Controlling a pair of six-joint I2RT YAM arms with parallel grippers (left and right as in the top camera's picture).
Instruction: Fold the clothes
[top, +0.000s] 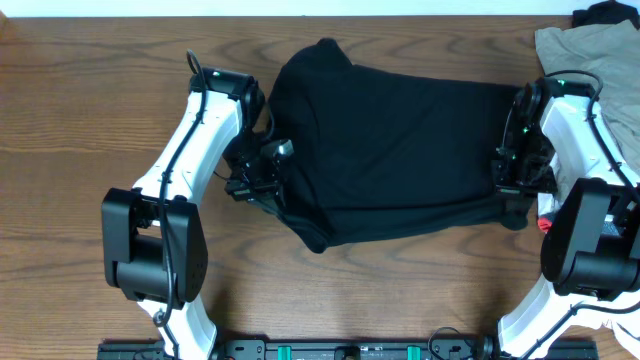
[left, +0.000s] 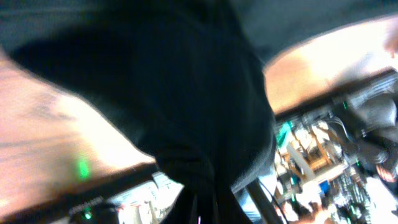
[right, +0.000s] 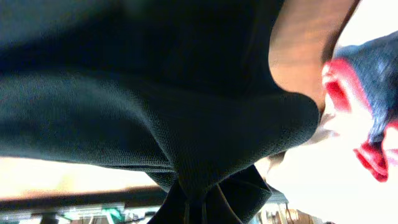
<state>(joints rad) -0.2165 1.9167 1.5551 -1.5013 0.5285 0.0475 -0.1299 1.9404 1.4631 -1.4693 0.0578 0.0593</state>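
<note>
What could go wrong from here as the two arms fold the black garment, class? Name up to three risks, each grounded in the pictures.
1. The left gripper and right gripper each pinch bunched fabric at opposite ends of the black garment. Either pinch could slip and drop an end mid-fold.
2. The garment lies rumpled and uneven, so the fold may come out crooked.
3. The red-and-white item and beige garment lie close to the right arm, which might snag or drag them.
</note>
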